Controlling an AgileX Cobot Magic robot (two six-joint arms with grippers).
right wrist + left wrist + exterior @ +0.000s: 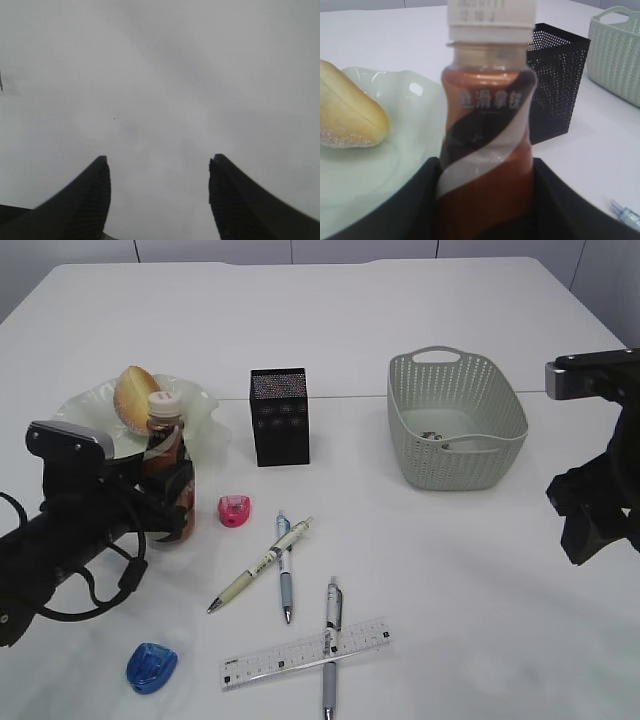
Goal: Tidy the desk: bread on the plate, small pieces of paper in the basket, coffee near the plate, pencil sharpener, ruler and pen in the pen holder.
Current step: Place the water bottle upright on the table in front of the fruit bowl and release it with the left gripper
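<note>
Left gripper (172,502) clamps coffee (166,465) at left, touching plate (205,405) holding bread (135,398). Pen holder (279,415) center, basket (455,418) upper right. Pens (262,564), ruler (305,652) lower center. Right gripper (159,172) spread, holding nothing, over bare desk (480,580).

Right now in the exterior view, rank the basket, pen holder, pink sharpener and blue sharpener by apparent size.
1. basket
2. pen holder
3. blue sharpener, though it sits nearer the camera, so unsure
4. pink sharpener
</note>
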